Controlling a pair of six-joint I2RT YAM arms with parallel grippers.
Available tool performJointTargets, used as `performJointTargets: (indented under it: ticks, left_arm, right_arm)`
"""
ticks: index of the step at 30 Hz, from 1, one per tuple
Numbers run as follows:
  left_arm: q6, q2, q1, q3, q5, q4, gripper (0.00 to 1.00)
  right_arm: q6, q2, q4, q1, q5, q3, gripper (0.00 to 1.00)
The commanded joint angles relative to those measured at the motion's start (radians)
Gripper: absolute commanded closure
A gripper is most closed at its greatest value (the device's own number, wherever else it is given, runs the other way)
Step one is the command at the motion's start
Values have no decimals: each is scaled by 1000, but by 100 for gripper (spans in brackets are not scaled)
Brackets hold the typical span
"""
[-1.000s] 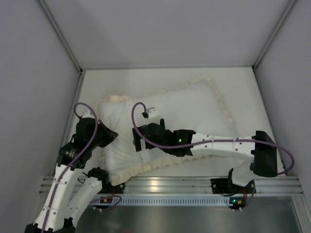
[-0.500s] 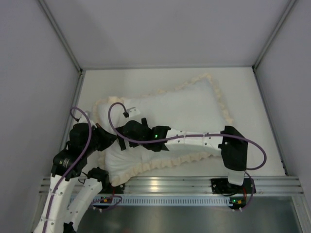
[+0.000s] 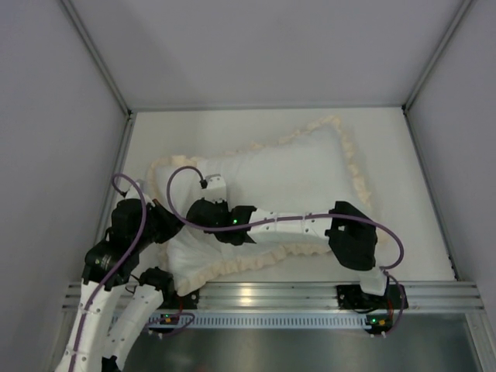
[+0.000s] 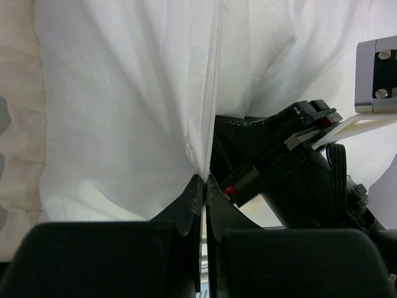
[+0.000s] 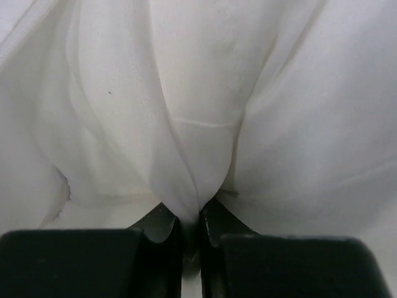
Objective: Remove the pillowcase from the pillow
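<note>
The pillowcase [image 3: 310, 167] lies white face up across the table, its cream frill [image 3: 353, 155] running round the edge. The pillow is inside it and bulges at the left end. My left gripper [image 3: 172, 226] is shut on a thin fold of the cover's white cloth [image 4: 155, 93] beside the frill [image 4: 22, 124]. My right gripper [image 3: 210, 218] reaches across to that same left end, close beside the left one. It is shut on a fold of plain white fabric [image 5: 205, 93], which looks like the pillow. The right gripper's black body [image 4: 279, 149] shows in the left wrist view.
Grey enclosure walls [image 3: 70, 116] stand on the left, back and right of the white table [image 3: 411, 232]. An aluminium rail [image 3: 271, 296] runs along the near edge by the arm bases. The right arm's purple cable [image 3: 174, 182] loops above the cover.
The right arm swept left across the cover to its left end, and its jaws went from open to shut on fabric. The left gripper drew slightly back, still holding.
</note>
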Motion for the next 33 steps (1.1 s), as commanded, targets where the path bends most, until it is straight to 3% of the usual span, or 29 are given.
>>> performJointTargets:
  ticks: [1, 6, 11, 15, 21, 22, 25, 29, 30, 31, 33]
  left_arm:
    - [-5, -14, -3, 7, 32, -10, 100]
    - [11, -3, -3, 6, 12, -10, 100]
    - [2, 12, -3, -32, -26, -5, 100]
    - [-18, 35, -3, -107, -14, 40, 100]
    - [-51, 104, -3, -183, 61, 175, 100]
    - [-49, 118, -1, -181, 69, 188, 100]
    - [-29, 175, -3, -171, 58, 195, 100]
    - [-32, 198, -3, -201, 123, 257, 100]
    - [-32, 210, -3, -201, 137, 283, 96]
    - [-32, 216, -3, -198, 150, 297, 78]
    - [-18, 242, -3, -168, 189, 327, 53]
  right_arm:
    - [46, 70, -17, -35, 122, -35, 100]
    - [44, -23, -17, -108, 128, -147, 100]
    - [-24, -256, 110, -251, 68, -387, 100]
    - [-74, -442, 143, -331, 24, -472, 100]
    - [-66, -565, 210, -526, -204, -512, 100]
    - [-51, -566, 256, -561, -339, -517, 100]
    - [21, -557, 335, -655, -526, -535, 100]
    - [-12, -566, 324, -604, -496, -517, 100]
    - [-17, -569, 316, -588, -466, -520, 100]
    - [-22, -566, 315, -574, -460, -534, 100]
    - [-20, -554, 321, -538, -452, -554, 100]
